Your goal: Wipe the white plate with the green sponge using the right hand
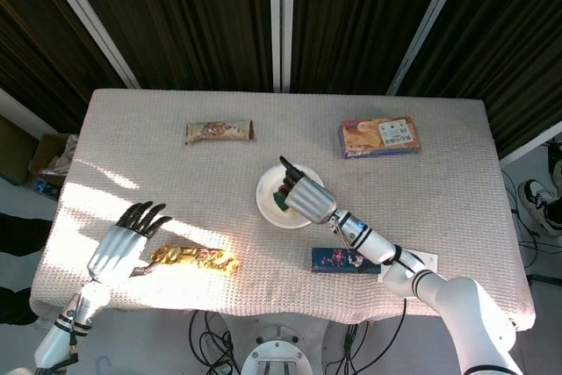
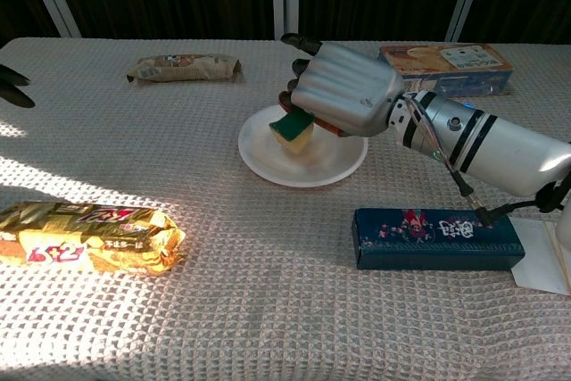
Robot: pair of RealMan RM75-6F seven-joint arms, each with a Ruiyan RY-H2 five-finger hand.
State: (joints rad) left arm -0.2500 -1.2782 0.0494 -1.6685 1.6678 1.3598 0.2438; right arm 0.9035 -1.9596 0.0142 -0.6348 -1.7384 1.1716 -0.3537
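The white plate (image 1: pixel 275 201) (image 2: pixel 299 165) lies near the middle of the table. My right hand (image 1: pixel 305 196) (image 2: pixel 343 91) is over it and grips the green and yellow sponge (image 2: pixel 293 128) (image 1: pixel 280 200), whose lower edge meets the plate's inner surface. The hand's back hides most of the sponge in the head view. My left hand (image 1: pixel 126 241) hovers with fingers spread at the table's left front, holding nothing; only its fingertips (image 2: pixel 12 84) show at the left edge of the chest view.
A yellow snack bag (image 1: pixel 193 258) (image 2: pixel 87 237) lies beside the left hand. A dark blue box (image 1: pixel 344 260) (image 2: pixel 434 238) sits right of the plate, near the front. A brown wrapped bar (image 1: pixel 219 131) (image 2: pixel 184 67) and an orange biscuit box (image 1: pixel 379 137) (image 2: pixel 446 61) lie at the back.
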